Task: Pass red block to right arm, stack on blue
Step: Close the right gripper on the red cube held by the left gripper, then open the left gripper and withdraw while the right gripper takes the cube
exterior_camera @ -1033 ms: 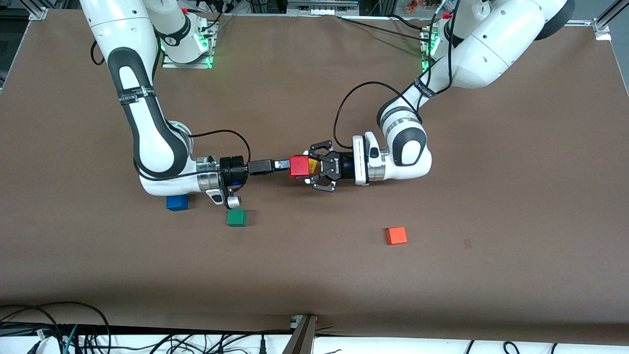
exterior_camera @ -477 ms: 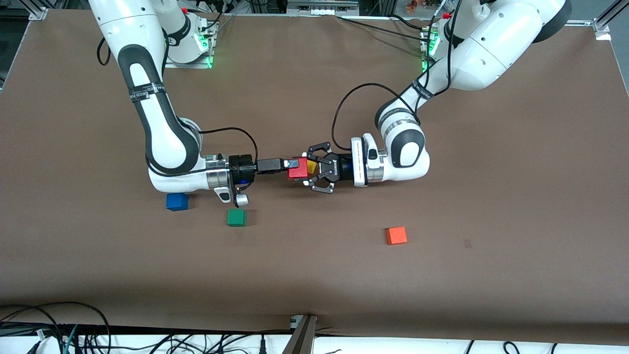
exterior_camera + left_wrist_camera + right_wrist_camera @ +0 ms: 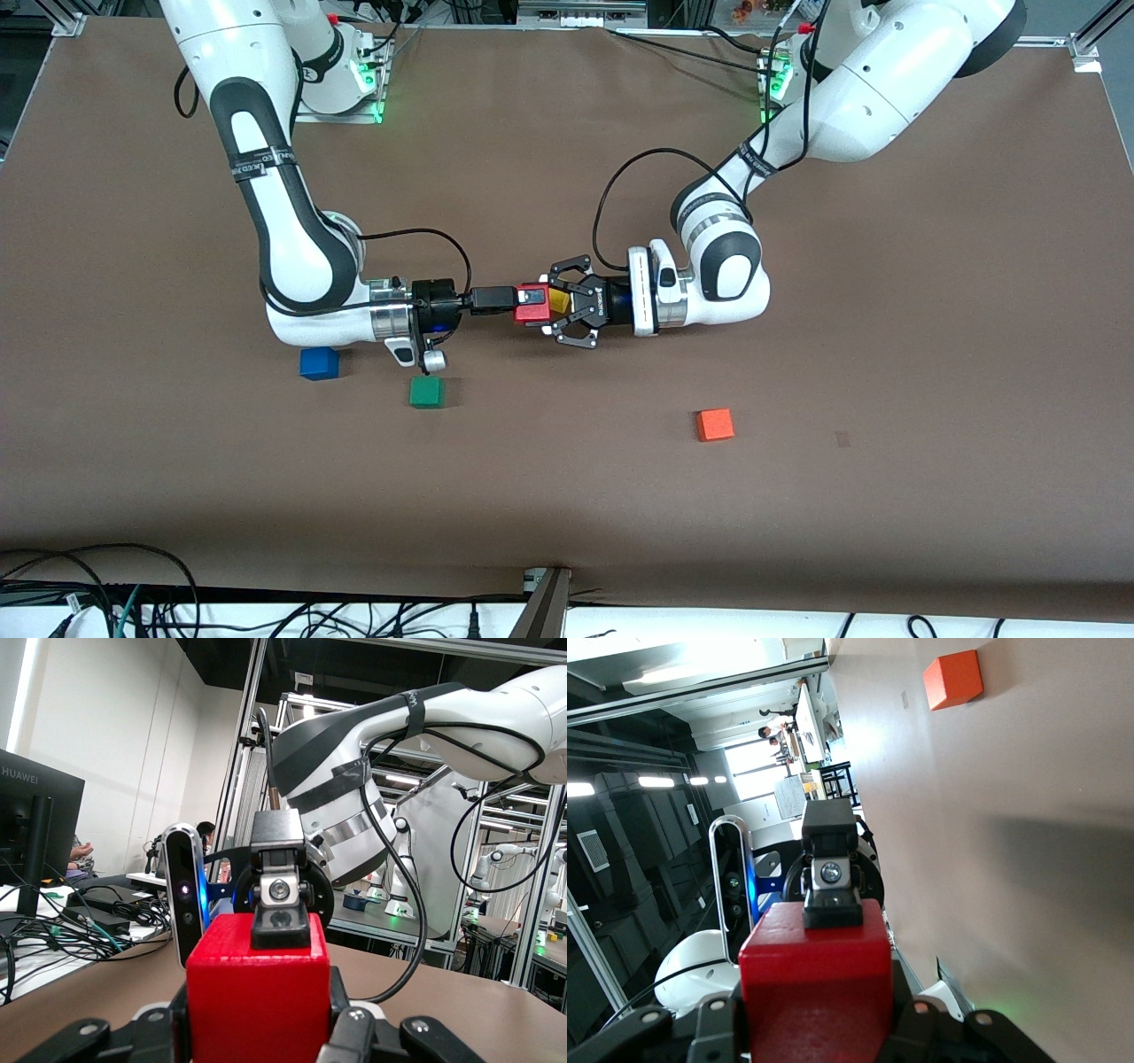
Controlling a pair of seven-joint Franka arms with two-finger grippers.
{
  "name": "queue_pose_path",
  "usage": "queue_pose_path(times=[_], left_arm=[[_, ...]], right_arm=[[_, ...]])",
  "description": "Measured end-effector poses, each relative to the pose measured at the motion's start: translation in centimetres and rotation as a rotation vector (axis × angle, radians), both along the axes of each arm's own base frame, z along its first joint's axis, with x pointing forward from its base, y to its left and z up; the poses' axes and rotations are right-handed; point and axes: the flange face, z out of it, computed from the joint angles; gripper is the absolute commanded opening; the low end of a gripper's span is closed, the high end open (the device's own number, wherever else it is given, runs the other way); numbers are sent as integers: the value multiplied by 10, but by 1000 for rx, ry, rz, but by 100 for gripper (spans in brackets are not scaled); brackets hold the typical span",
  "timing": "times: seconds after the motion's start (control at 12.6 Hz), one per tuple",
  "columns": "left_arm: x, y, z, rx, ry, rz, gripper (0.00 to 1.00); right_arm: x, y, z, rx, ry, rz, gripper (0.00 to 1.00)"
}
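Front view, red block (image 3: 532, 306): middle of the frame, up in the air over the desk (image 3: 567, 496).
Front view, left gripper (image 3: 551, 307): fingers closed on the red block.
Front view, right gripper (image 3: 521, 299): slim fingers closed on the same block.
Front view, blue block (image 3: 319, 363): on the desk, lower left of the grippers, near a green block (image 3: 426, 392).
Front view, orange block (image 3: 714, 424): lower right.
Left wrist view: red block (image 3: 257, 997) low in the middle, right gripper (image 3: 280, 930) pinching its top.
Right wrist view: red block (image 3: 815, 979) low in the middle, orange block (image 3: 953, 679) at the upper right.

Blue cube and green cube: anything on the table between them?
Front view: bare brown table between the blue cube and green cube.
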Motion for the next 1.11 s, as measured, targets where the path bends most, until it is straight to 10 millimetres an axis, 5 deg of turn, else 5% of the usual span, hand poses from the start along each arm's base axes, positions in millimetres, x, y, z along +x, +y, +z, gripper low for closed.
queue_pose_path(times=[0.08, 0.16, 0.72, 1.11], left_arm=[[0, 0, 0, 0, 0, 0, 31], [0, 0, 0, 0, 0, 0, 99], [21, 20, 13, -47, -26, 27, 100], [34, 43, 17, -65, 41, 18, 100]], right_arm=[[0, 0, 0, 0, -1, 0, 16], [0, 0, 0, 0, -1, 0, 16], [3, -6, -3, -15, -3, -14, 16], [22, -55, 11, -172, -100, 21, 16]])
